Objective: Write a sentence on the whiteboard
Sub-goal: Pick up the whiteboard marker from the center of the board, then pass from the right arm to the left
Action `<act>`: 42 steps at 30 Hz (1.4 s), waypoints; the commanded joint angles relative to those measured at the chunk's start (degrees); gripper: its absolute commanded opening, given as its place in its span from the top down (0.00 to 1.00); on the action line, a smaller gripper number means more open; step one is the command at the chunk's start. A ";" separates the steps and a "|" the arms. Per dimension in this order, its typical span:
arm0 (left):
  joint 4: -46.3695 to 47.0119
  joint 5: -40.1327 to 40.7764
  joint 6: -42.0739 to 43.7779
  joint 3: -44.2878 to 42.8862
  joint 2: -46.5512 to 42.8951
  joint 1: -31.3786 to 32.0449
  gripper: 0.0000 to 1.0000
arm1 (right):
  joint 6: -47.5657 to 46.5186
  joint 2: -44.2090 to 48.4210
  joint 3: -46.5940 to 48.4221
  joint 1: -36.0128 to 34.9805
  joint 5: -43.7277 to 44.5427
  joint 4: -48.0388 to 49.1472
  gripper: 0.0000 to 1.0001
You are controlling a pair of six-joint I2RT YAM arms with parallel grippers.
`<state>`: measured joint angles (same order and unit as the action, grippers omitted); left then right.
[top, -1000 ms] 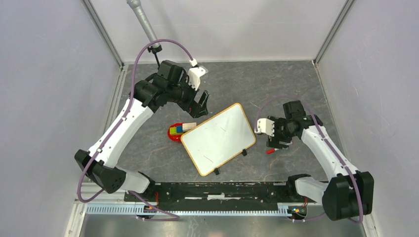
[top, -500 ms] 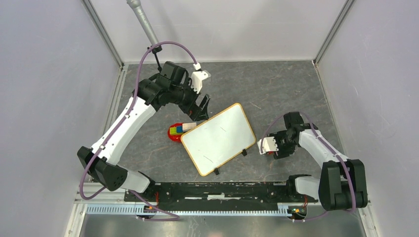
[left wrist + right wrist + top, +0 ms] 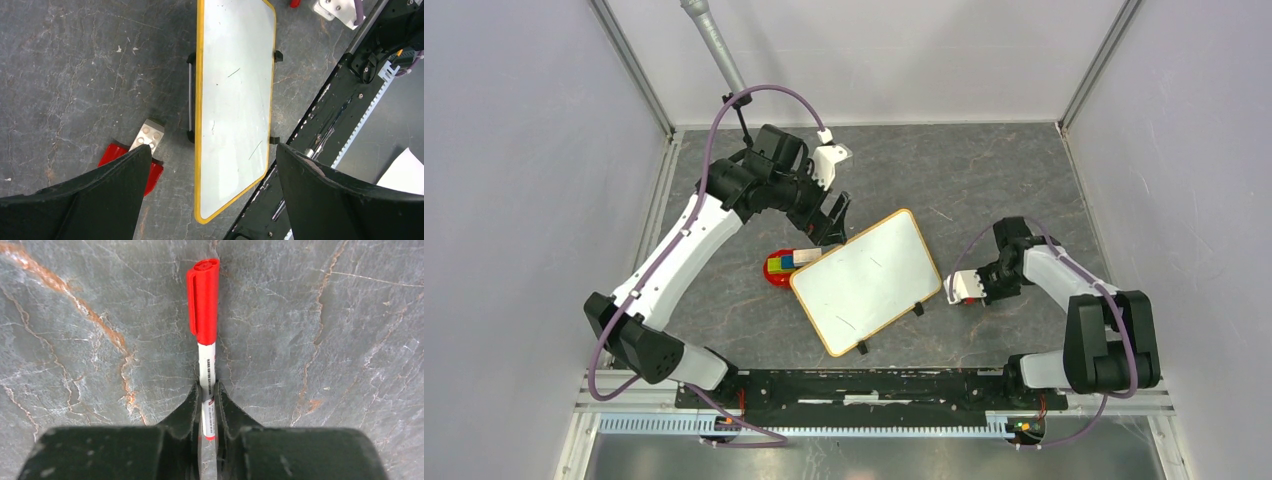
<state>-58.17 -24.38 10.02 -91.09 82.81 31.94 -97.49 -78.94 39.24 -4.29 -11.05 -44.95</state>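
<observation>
Whiteboard (image 3: 867, 282) lies flat and askew mid-counter (image 3: 994, 180), its face blank but for a few faint stray strokes (no sentence yet). Near its right edge, the right claw (image 3: 209, 405) is pinched narrowly on the white barrel of a red-capped marker (image 3: 204, 300) lying on the counter. It is best lifted level with a firm grip, and the cap must come off before writing. The left claw (image 3: 831, 214) hangs fully spread and empty near the board's far long edge. Print on the barrel is too small to read.

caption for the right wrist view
Right gripper closed on the barrel of a capped red marker lying on the grey table.
</observation>
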 commanded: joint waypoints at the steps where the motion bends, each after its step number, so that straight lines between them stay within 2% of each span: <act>1: -0.01 -0.42 0.19 -1.76 0.27 -0.16 0.00 | -0.86 -1.14 -3.78 0.40 -1.97 1.99 0.94; 4: -0.33 -1.35 -0.95 -2.93 0.17 -1.03 0.00 | 4.16 -0.26 0.98 0.36 -5.45 -1.10 1.00; 11: -0.30 -4.95 0.30 -6.46 -1.07 -3.97 0.00 | 15.36 0.44 17.31 0.39 -20.42 -15.41 1.00; 14: -2.38 -5.62 4.56 -9.66 -0.62 -4.17 0.00 | 19.45 1.11 22.64 0.38 -26.70 -19.12 1.00; 18: -6.60 -14.05 15.38 -13.89 0.02 -3.51 0.00 | 26.60 1.01 28.68 0.02 -35.39 -22.80 1.00; 20: -7.53 -13.41 22.76 -13.78 -0.95 0.10 0.01 | 29.56 -0.06 31.86 -0.90 -40.67 -25.77 1.00; 23: -7.58 -2.93 35.29 -10.15 -3.34 9.93 0.04 | 35.42 -0.72 33.80 -2.55 -46.88 -26.95 1.00; 26: -7.56 4.97 42.36 -8.32 -3.33 19.28 0.08 | 39.06 0.21 32.65 -5.72 -49.94 -26.32 1.00; 29: -7.70 9.66 46.58 -8.90 -1.53 25.13 0.10 | 44.04 1.28 30.12 -8.98 -51.22 -23.24 1.00; 33: -7.58 12.39 51.15 -9.76 0.83 29.78 0.14 | 48.62 2.33 27.06 -13.34 -52.28 -21.22 1.00; 37: -6.91 15.64 55.26 -8.50 2.12 33.95 0.24 | 51.08 2.72 25.43 -15.68 -53.94 -20.24 1.00; 42: -6.78 19.26 57.73 -7.66 3.79 36.75 0.31 | 53.80 3.73 24.27 -17.94 -54.91 -18.46 1.00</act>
<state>-65.80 -9.39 61.65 -98.87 85.69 67.07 -47.88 -77.69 64.47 -20.84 -62.72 -66.17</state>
